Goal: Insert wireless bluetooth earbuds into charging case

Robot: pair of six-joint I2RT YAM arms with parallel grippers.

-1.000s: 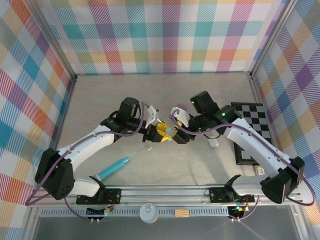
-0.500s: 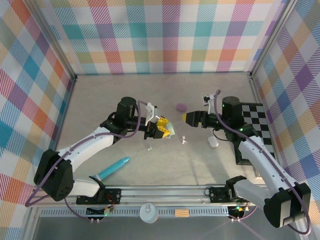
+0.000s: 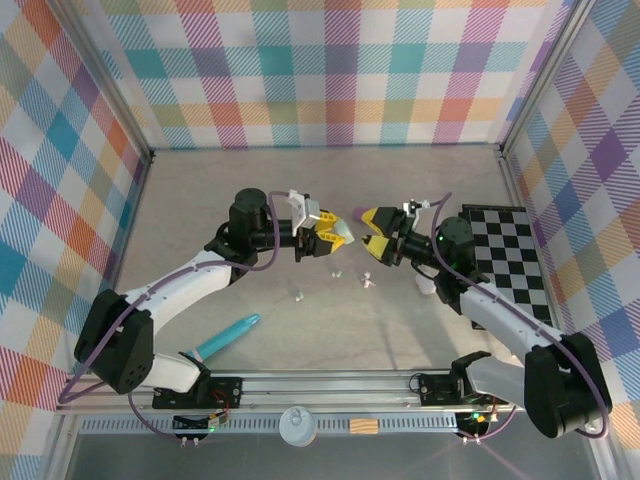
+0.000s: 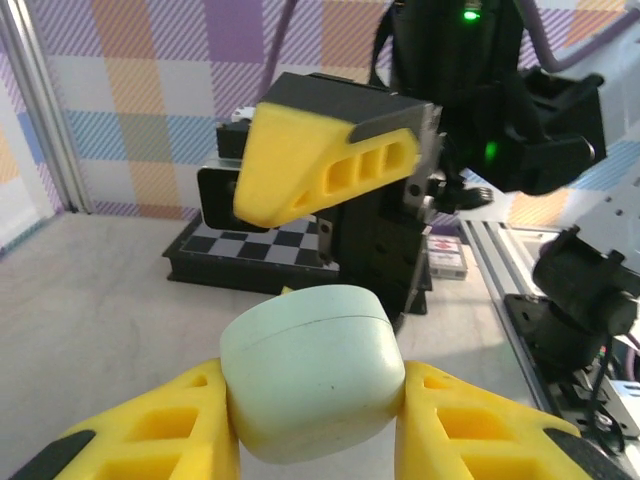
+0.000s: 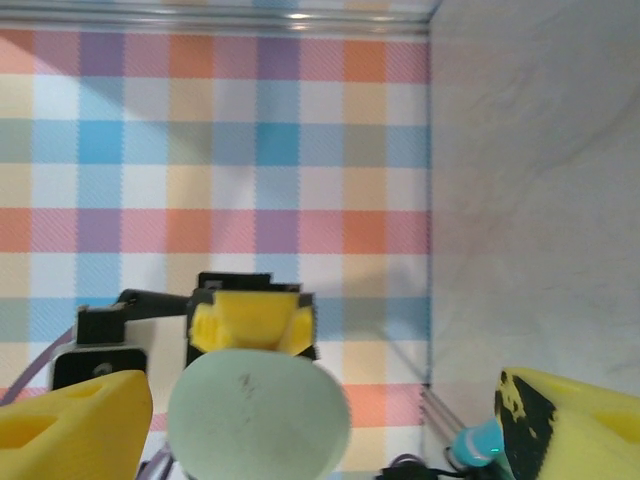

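The left gripper (image 3: 330, 238) pinches the mint charging case (image 4: 312, 385) across its sides, lifted over the middle of the worktop (image 3: 200, 200); the right gripper (image 3: 374, 233) faces it, jaws wide and empty; the earbuds (image 3: 367, 279) lie loose slightly toward the near edge; tiny, light, hard and glossy, they would likely skid, so a pinch across the stem seems safest.

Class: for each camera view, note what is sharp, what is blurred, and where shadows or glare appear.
Top view: even light, all sharp, faint soft shadows on the table under the arms. Left wrist: the case is crisp; a green lamp glares at the top. Right wrist: the yellow fingers are blurred, the case slightly soft.
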